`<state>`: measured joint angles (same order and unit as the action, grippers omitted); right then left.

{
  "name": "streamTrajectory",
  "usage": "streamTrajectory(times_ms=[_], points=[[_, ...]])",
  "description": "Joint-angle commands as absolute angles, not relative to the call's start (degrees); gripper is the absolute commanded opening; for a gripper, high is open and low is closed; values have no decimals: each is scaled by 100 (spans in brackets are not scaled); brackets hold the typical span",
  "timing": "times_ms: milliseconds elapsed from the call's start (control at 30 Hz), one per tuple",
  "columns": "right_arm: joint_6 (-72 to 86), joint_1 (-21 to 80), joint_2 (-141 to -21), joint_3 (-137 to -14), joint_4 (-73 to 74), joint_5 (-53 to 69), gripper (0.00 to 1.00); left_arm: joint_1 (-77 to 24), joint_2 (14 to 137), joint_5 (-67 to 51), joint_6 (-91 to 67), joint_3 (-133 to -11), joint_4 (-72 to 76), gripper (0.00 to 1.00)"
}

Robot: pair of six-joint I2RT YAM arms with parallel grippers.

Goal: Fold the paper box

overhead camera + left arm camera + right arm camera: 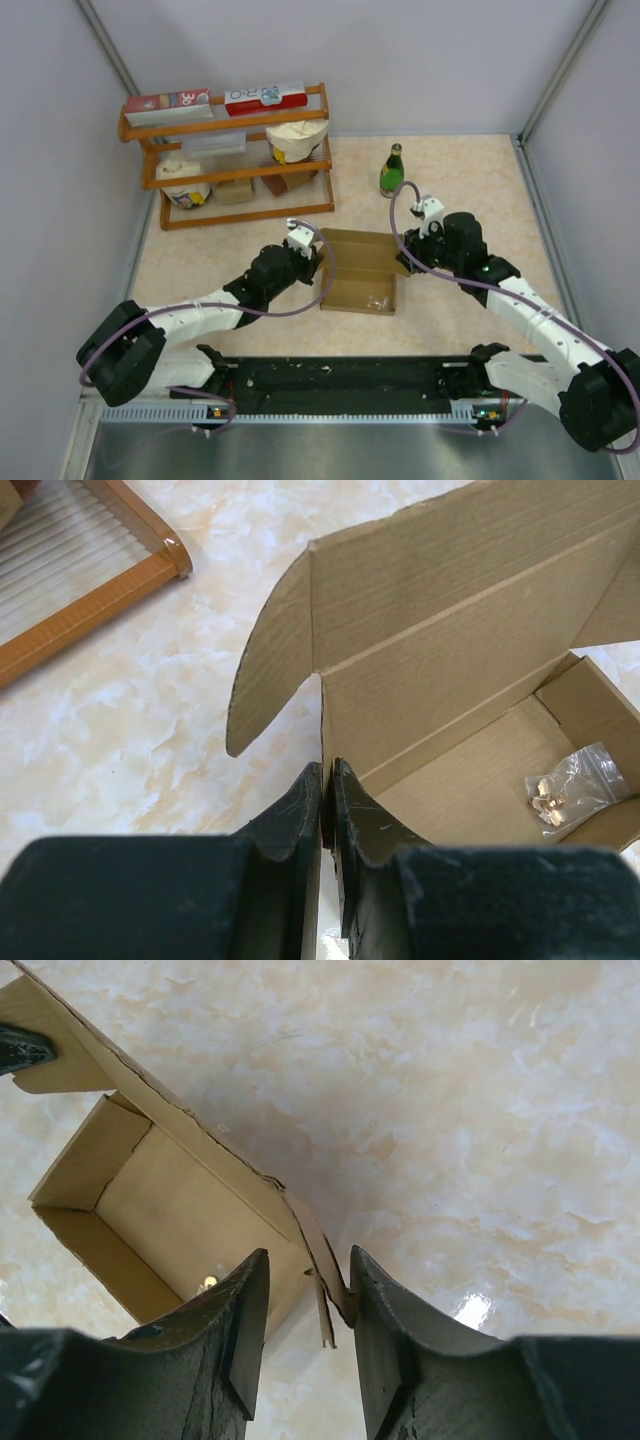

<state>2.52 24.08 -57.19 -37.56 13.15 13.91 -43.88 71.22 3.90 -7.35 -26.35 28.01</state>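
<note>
While the two arms lean in from the near edge of the counter (470,190), the paper box (360,275) sits in the middle of the marbled beige surface between them, brown and unprinted, its top open. The left claw (318,262) has its black fingers (300,820) pressed together on the left edge of the box's raised lid, the cardboard pinched between them. From that wrist, the box (450,680) shows its lid panel standing up at the far side, with a rounded side tab curling outward to the left. Down on the box floor lies a small clear plastic bag (570,785) with a few brass-coloured bits in it, also visible from above near the front right corner (379,299). The right claw (402,262) is at the box's opposite end with its jaws apart. From its own wrist, the claw (310,1270) straddles a thin cardboard flap at the corner of the box (180,1220), the flap close against the right-hand finger (375,1320) and a clear gap on the other side, so it is not clamped. Behind the box stands a wooden shelf rack (240,212) with red-and-white cartons (265,97) on its top tier. A green bottle (392,172) stands upright well to its right.
</note>
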Motion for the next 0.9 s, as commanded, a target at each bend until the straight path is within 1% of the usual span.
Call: streamTrajectory(times_ms=[0, 300, 400, 533, 567, 767, 867], points=[[211, 2338, -5757, -3937, 1231, 1353, 36, -4342, 6926, 369, -738, -2610, 2988, 13], [246, 2329, -5827, -3911, 1213, 1538, 22, -4333, 6908, 352, -852, -2619, 2980, 13], [272, 2338, -5845, -3911, 1222, 1608, 14, -4333, 6882, 369, -896, -2628, 2962, 13], [351, 2329, -5888, -3920, 1213, 1661, 1, -4333, 6838, 317, -967, -2654, 2927, 13], [378, 2329, -5906, -3929, 1213, 1661, 0, -4333, 6838, 308, -993, -2663, 2909, 13], [782, 2338, -5845, -3824, 959, 1530, 0, -4342, 6864, 149, -1274, -2786, 2733, 14], [966, 2417, -5687, -3753, 731, 1109, 0, -4342, 6856, 228, -1424, -2769, 2786, 14]])
